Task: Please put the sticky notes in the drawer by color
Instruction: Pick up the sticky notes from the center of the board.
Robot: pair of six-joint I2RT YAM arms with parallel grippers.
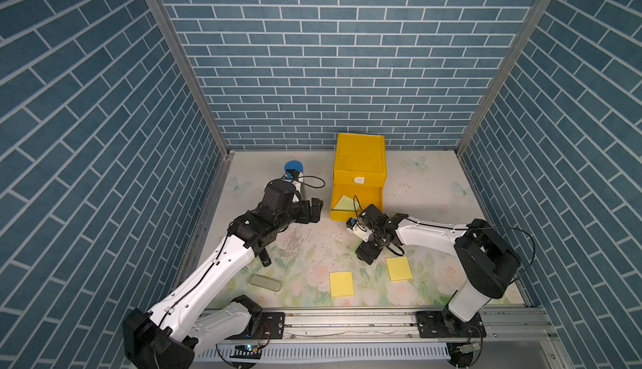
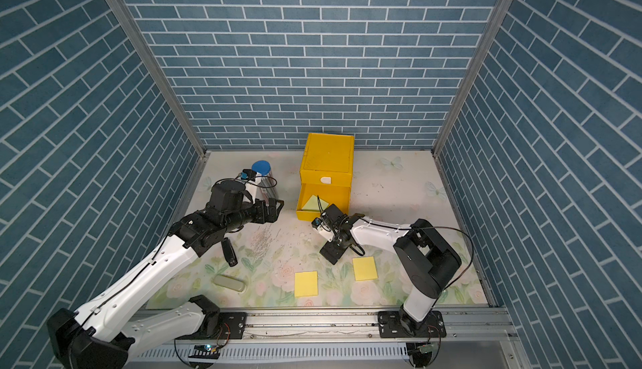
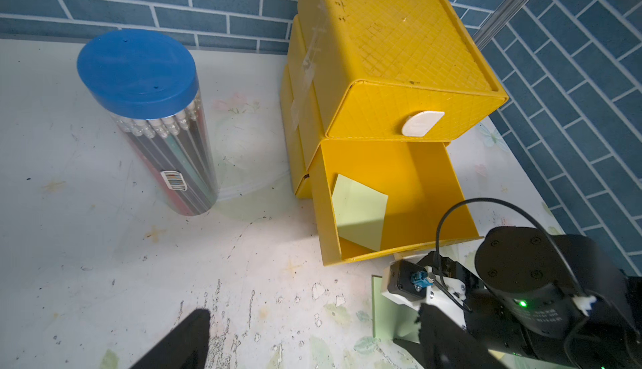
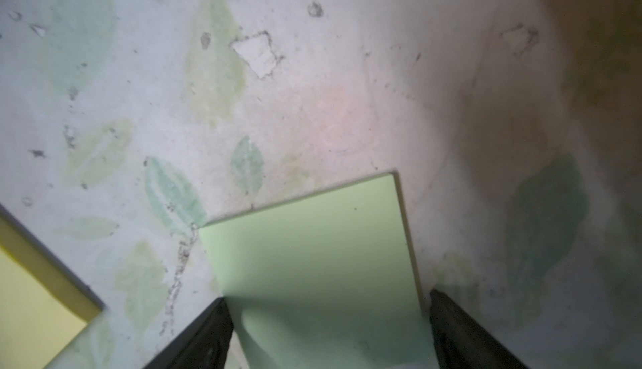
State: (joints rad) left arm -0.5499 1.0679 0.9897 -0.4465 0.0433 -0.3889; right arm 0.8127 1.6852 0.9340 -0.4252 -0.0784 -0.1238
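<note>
Two yellow sticky notes lay flat on the floral table (image 1: 427, 190) in both top views, the near yellow note (image 1: 341, 284) and the far yellow note (image 1: 398, 269), apart from each other. Behind them stood the yellow drawer cabinet (image 1: 359, 155), with its top drawer shut and a lower drawer (image 1: 338, 216) pulled out; middle or bottom, we could not tell. A light green note (image 1: 342, 203) sat inside, seemingly tilted against a side wall. The right gripper (image 1: 366, 254) pointed down at the table between that drawer and the far yellow note. The left gripper (image 1: 314, 209) hung spread and empty beside the pencil tube (image 1: 293, 168). A grey oblong case (image 1: 265, 283) lay near the left arm. No pink notes in sight.

Left wrist view: two dark fingers (image 3: 180, 339) showed, nothing held. The light green note (image 3: 359, 211) was in the drawer. A second green note (image 3: 384, 311) lay flat on the table, mostly under the right arm's wrist.

Right wrist view: the fingers (image 4: 205, 332) stood wide, one either side of the second green note (image 4: 312, 256), released. Contact with its edges we could not judge. A corner of what we took for the far yellow note (image 4: 31, 301) showed nearby.

Risks, as we judged them: the paper sits flush on the table, so closing jaws may skate over it or crumple it. A lift towards the drawer passes close to its front wall, and a knock would shift the light cabinet. The yellows need another drawer, or the colours mix.
</note>
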